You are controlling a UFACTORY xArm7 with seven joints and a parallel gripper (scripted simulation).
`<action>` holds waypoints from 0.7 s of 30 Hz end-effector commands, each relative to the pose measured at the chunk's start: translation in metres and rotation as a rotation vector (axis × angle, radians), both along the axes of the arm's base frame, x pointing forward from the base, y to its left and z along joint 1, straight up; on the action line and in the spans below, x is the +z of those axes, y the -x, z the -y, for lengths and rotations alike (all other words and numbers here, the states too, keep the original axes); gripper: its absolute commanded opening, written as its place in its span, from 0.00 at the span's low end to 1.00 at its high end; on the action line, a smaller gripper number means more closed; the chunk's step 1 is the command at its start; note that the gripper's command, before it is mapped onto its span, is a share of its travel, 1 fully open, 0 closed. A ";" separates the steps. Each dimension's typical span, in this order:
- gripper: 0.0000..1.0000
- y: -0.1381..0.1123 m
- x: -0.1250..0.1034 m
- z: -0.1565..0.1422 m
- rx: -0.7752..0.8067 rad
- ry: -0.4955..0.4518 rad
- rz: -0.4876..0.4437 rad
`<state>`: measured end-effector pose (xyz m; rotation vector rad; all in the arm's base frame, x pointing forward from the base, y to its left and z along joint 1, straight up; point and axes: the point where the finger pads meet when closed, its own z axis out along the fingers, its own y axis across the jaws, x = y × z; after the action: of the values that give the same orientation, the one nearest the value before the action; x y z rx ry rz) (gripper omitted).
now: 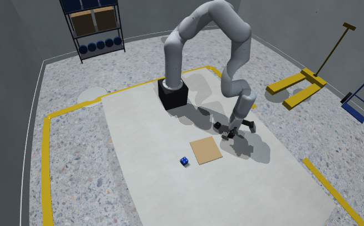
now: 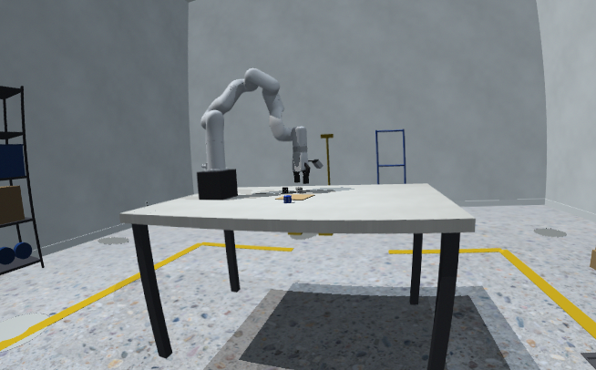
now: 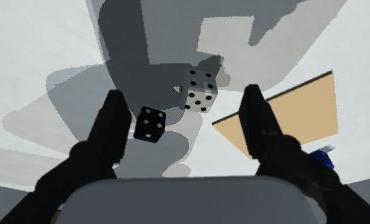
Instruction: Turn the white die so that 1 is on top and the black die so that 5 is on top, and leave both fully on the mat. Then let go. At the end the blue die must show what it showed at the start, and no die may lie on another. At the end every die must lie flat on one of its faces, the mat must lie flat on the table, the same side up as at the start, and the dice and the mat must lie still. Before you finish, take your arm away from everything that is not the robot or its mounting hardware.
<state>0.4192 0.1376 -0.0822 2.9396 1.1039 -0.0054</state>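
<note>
The white die (image 3: 199, 90) lies on the table just off the tan mat (image 3: 286, 112), in shadow; it also shows in the top view (image 1: 225, 134) and the exterior view (image 2: 299, 189). The black die (image 3: 150, 124) lies on the table beside it, off the mat, and also shows in the top and exterior views (image 1: 217, 124) (image 2: 284, 190). The blue die (image 1: 184, 161) lies on the table left of the mat (image 1: 205, 150). My gripper (image 3: 183, 101) (image 1: 232, 132) is open and empty, hovering a little above the white and black dice.
The arm's black base (image 1: 172, 95) stands at the back of the table. The table's right edge is close behind the gripper. A shelf rack (image 1: 93, 28), a yellow pallet jack (image 1: 298, 87) and a blue hand truck (image 1: 363, 101) stand on the floor.
</note>
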 end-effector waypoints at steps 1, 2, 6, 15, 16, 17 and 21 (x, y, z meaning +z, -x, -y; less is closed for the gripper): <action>1.00 0.018 0.002 -0.002 -0.001 -0.002 0.006; 1.00 0.024 0.002 -0.003 -0.001 -0.002 0.006; 1.00 0.045 0.002 -0.005 -0.001 -0.002 0.006; 1.00 0.058 0.002 -0.007 -0.001 -0.002 0.006; 1.00 0.058 0.002 -0.007 -0.001 -0.002 0.006; 1.00 0.058 0.002 -0.007 -0.001 -0.002 0.006; 1.00 0.058 0.002 -0.007 -0.001 -0.002 0.006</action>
<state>0.3612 0.1433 -0.0816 2.9393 1.1024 -0.0012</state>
